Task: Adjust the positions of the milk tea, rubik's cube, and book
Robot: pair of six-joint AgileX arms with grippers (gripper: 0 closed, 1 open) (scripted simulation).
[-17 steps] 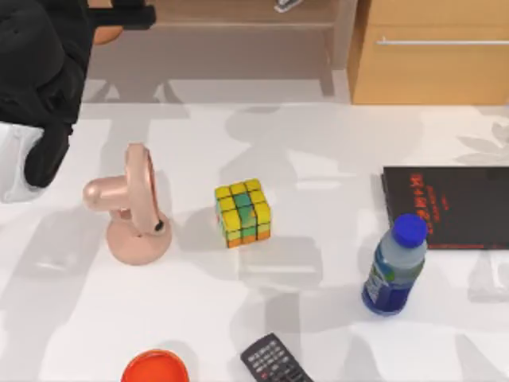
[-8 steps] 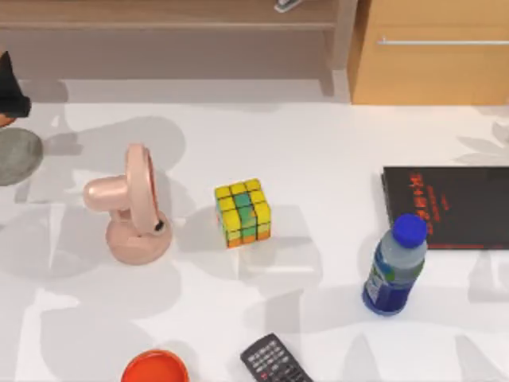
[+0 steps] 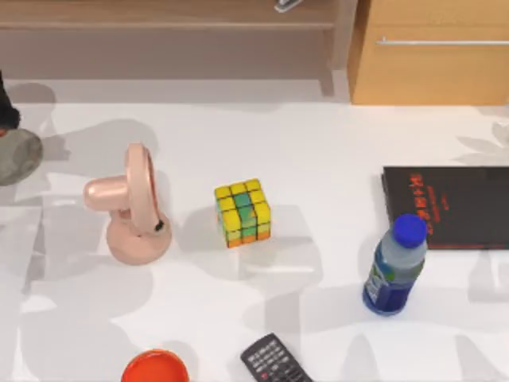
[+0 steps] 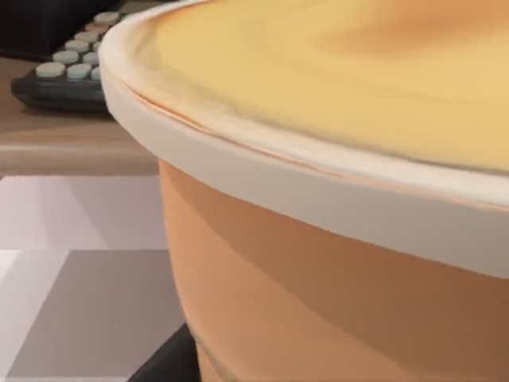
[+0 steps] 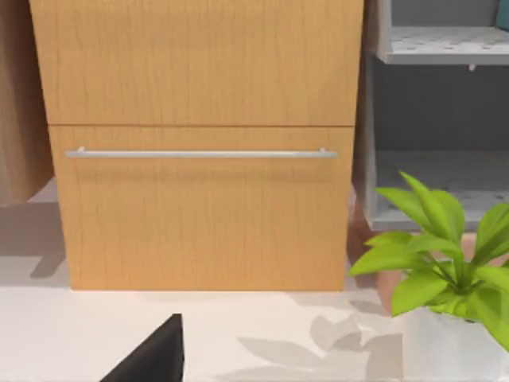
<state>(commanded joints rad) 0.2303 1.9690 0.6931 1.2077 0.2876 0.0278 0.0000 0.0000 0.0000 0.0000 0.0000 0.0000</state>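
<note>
**A:** ok so where's everything sitting right now?

**B:** From the top view, the rubik's cube [image 3: 242, 212] is pretty much dead center of the frame on the white table [image 3: 318, 143], standing free with nothing touching it. The pink desk fan [image 3: 131, 207] is to its left, a clear gap between them. The water bottle [image 3: 395, 267] with the blue cap is at lower right, and the thin black book [image 3: 449, 207] with red lettering is just above it at the right edge. The remote [image 3: 274, 362] is cut off at the bottom center, and a flat orange-red round thing [image 3: 155, 368] sits at lower left.

**A:** and the milk tea?

**B:** Left wrist view is right up against it: the milk tea [image 4: 334, 239], peach-orange side with a pale rim, taking up most of the frame. Behind it, upper left of that frame, there's a dark keypad device [image 4: 67, 76] on a wooden ledge.

**A:** jaws?

**B:** Honestly can't tell for the left one. At the far left edge of the top view there's just a grey round thing and a dark bit of the left arm [image 3: 14, 151].

**A:** right arm?

**B:** Its wrist view faces a wooden cabinet [image 5: 199, 143], with a potted plant [image 5: 445, 270] at lower right.
</note>
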